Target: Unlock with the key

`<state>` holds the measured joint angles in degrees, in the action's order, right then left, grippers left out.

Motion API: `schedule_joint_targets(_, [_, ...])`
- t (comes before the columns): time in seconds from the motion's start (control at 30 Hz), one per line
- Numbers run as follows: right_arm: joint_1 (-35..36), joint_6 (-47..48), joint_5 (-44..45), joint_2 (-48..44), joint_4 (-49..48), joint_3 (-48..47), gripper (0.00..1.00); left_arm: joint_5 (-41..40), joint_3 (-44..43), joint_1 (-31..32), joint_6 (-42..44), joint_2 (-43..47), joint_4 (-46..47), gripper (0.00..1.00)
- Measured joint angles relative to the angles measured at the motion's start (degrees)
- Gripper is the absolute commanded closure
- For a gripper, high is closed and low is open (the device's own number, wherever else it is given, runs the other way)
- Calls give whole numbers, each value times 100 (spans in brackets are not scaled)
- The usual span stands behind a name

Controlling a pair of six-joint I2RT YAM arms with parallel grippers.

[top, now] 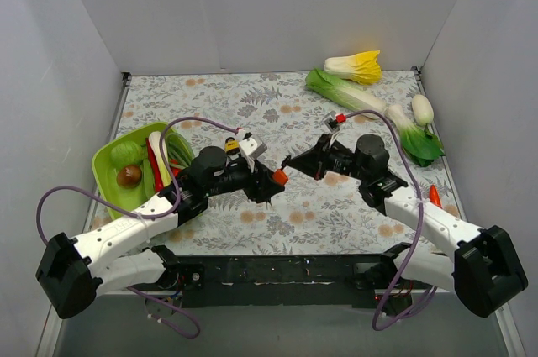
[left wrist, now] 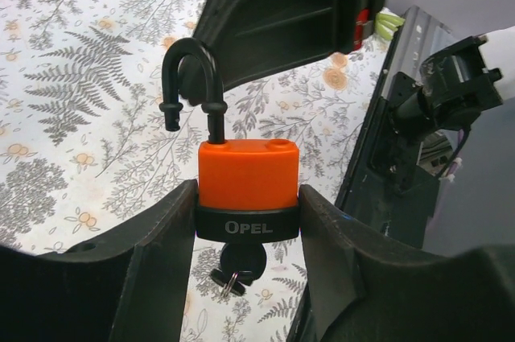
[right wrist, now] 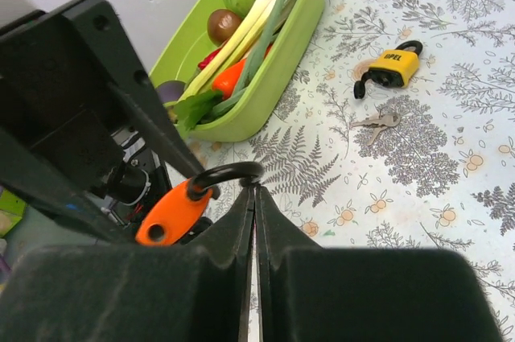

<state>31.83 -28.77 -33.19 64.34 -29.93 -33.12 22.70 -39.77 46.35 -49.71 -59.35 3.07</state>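
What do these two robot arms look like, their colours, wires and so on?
The left arm and right arm are built alike: white tube-like links joined by chunky black joints. The left purple cable hangs off its arm in a loose loop, and the right purple cable arches over the other. The left gripper and right gripper are black, each with two flat, wedge-shaped fingers.

Top view: your left arm (top: 126, 235) runs from its base at 7 o'clock toward 2 o'clock, with the wrist near centre. The left gripper (top: 271, 181) points to 3 o'clock. Its fingers (left wrist: 157, 261) are held apart, clamped on both sides of an orange padlock (left wrist: 248, 177). Your right arm (top: 420, 214) runs from 5 o'clock toward 10 o'clock. The right gripper (top: 292, 160) points to 9 o'clock, jaws pressed together with only a thin slit between them. The two gripper tips face each other, close together.
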Motion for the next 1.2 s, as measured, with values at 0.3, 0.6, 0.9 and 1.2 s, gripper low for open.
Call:
schedule_joint_targets(0.3, [0, -350, 494, -848, 798, -9, 39, -625, -341, 0, 546, -503, -514, 100])
schedule_joint_targets(0.6, [0, -870, 1246, -308, 1049, -61, 37, -1207, -713, 42, 828, -1266, -861, 100])
schedule_joint_targets(0.9, [0, -1386, 1373, 494, 680, -66, 36, -1379, -713, 168, 839, -1401, -911, 100])
schedule_joint_targets(1.2, [111, -1856, 1285, 1226, -2, -138, 45, -1604, -713, 393, 850, -1545, -979, 100])
